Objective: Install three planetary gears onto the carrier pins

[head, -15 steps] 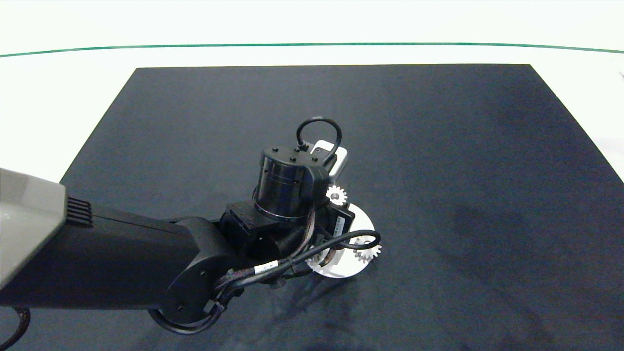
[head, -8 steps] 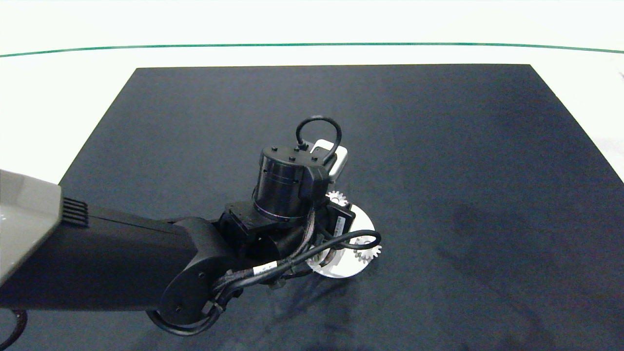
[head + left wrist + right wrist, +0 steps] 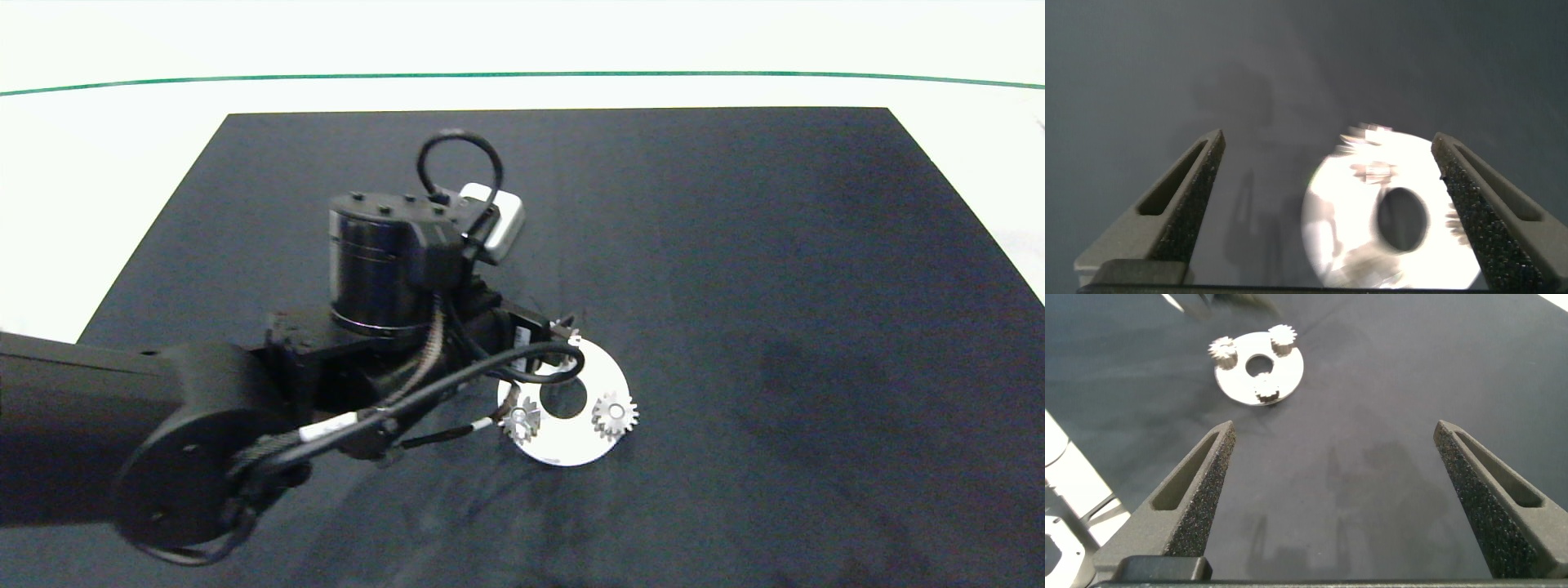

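Gears (image 3: 1251, 364): three on disc (image 3: 571, 441) (one per pin).

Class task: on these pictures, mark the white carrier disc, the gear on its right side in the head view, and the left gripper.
white carrier disc (image 3: 563, 447), head view, bare lower rim.
right gear (image 3: 615, 414), head view, its hub.
left gripper (image 3: 1339, 212), left wrist view, midway between its open fingertips.

No words, numbers, brands or signs can be read anywhere; the small white tags on the arm's cables are illegible.
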